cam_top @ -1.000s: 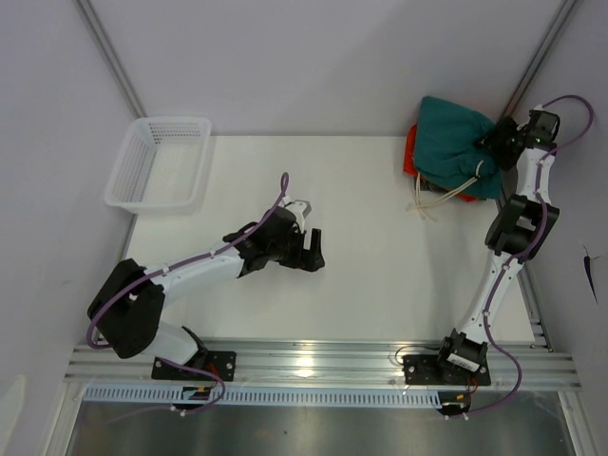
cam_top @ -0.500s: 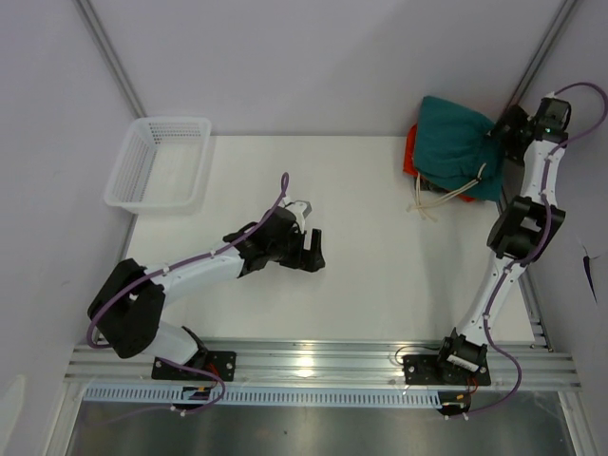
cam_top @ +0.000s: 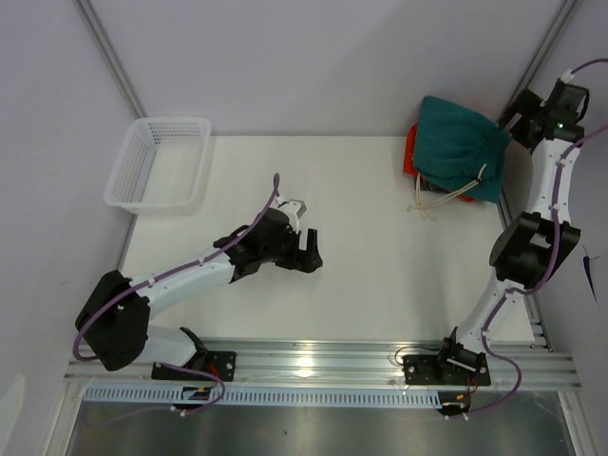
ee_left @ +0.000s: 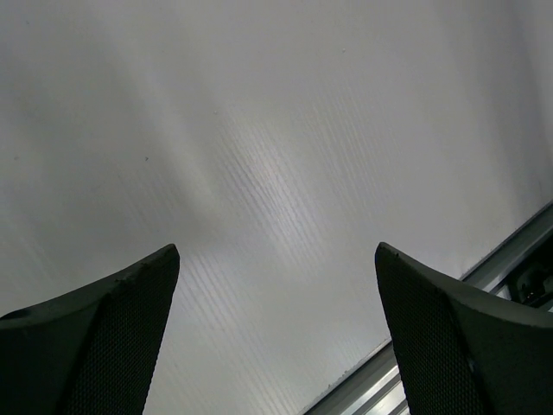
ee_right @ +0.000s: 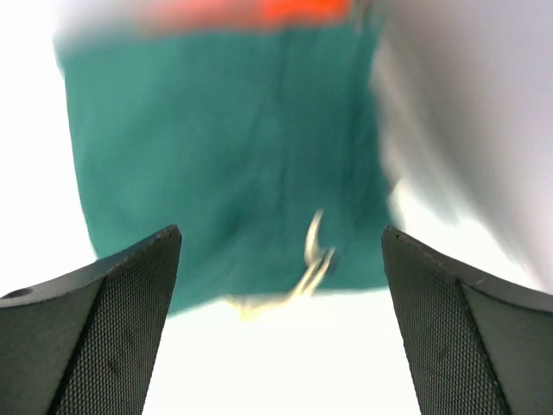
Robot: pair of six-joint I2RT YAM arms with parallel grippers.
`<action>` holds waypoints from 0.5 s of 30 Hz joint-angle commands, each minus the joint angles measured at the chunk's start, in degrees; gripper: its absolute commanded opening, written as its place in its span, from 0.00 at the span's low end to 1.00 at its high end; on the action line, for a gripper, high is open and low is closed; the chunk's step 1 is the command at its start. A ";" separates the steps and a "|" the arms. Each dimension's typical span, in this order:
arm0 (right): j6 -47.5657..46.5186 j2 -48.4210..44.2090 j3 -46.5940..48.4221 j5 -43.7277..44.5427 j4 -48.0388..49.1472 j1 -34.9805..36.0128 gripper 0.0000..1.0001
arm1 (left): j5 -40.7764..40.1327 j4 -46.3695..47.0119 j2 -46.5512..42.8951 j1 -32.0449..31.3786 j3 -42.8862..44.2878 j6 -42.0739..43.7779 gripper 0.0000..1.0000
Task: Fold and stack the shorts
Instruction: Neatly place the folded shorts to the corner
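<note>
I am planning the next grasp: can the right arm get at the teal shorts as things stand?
Probably yes. The right gripper is open, raised well above the shorts, which lie uncovered on the orange garment; nothing stands between them.

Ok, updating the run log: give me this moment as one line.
shorts: on orange garment, far-right corner | right end effector: open, off shorts | left end effector: open, over table

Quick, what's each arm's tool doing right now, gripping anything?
Left tool: open, holding nothing.
Right tool: open, holding nothing; the teal shorts lie beyond its fingers, not gripped.
</note>
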 commanded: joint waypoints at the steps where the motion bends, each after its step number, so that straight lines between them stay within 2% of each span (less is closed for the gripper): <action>1: -1.25 -11.57 -14.85 -0.61 6.79 4.61 0.99 | -2.41 1.14 -5.67 -0.48 -0.51 0.46 0.96; 2: -0.90 -14.91 -19.42 -1.75 9.51 5.57 0.99 | -2.59 0.88 -6.55 -0.48 -0.60 0.64 0.99; 5: 3.04 -32.62 -43.27 -9.91 20.85 6.89 0.99 | -3.65 -0.35 -11.03 -0.48 -1.03 1.08 0.99; 6: 3.40 -36.17 -47.63 -10.89 26.19 7.60 0.99 | -3.74 -0.88 -12.26 -0.48 -1.73 1.16 0.99; 8: 3.67 -44.86 -57.37 -9.58 29.39 11.36 1.00 | -4.53 -1.67 -15.95 -0.48 -2.18 0.90 0.99; 10: 3.06 -49.11 -61.28 -6.62 28.80 15.41 1.00 | -5.14 -2.29 -18.68 -0.48 -3.76 0.81 0.99; 11: 2.88 -50.96 -62.95 -5.55 27.92 19.86 0.99 | -5.75 -2.37 -21.65 -0.48 -4.89 0.55 0.99; 15: 4.45 -61.75 -75.67 -5.98 30.19 29.82 0.99 | -10.94 -1.41 -30.01 -0.48 -9.20 -0.50 0.99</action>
